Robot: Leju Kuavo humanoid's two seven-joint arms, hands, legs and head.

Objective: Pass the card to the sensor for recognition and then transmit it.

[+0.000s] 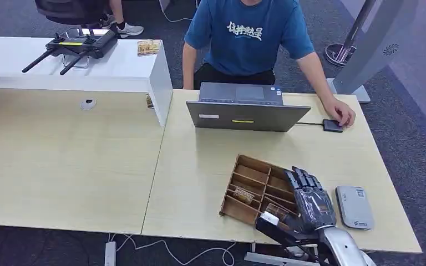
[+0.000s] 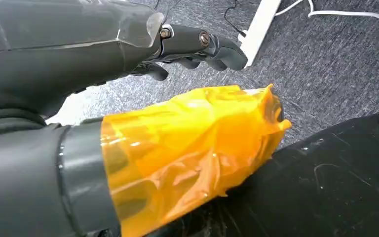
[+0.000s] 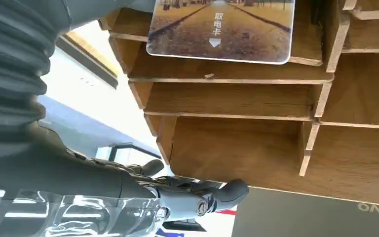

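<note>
Two cards lie in the wooden tray (image 1: 253, 183): one card (image 1: 243, 194) in a left slot, well left of the fingers, and a second card (image 1: 277, 210) just beside the right hand (image 1: 309, 197), whose fingers stretch out flat over the tray's right side, holding nothing. One grey sensor (image 1: 354, 206) lies to the right. The left hand (image 2: 197, 47) hangs with fingers stretched out, empty.

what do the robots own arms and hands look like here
The right arm is silver, ending in a dark grey hand with black segmented fingers under clear film. The left hand is dark grey, ribbed, film-wrapped, its thumb sheathed in crinkled orange tape.
</note>
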